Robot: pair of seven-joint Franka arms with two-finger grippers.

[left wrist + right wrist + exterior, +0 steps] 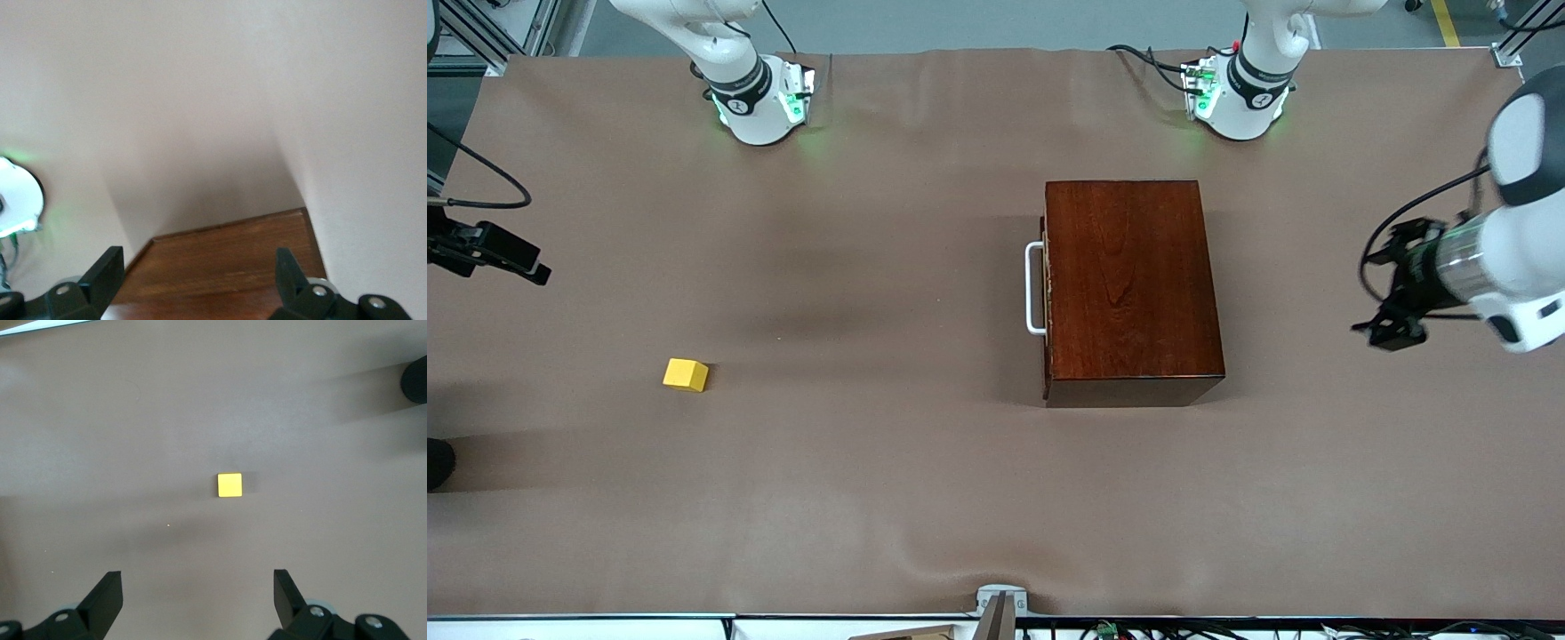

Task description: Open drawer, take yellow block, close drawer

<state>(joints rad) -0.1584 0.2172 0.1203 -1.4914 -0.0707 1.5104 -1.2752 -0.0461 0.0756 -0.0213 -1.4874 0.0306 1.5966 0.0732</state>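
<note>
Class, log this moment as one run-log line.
drawer: shut | yellow block: on table, toward right arm's end | left gripper: open, above wooden box | right gripper: open, above block

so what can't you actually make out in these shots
- Inside of the drawer: front view, it is shut in the wooden box.
- Drawer front and handle: left wrist view, cut off by the edge; only the box top and back show.
- Right tool: front view, arm cut off by the edge.
- Yellow block: only its top, right wrist view.
</note>
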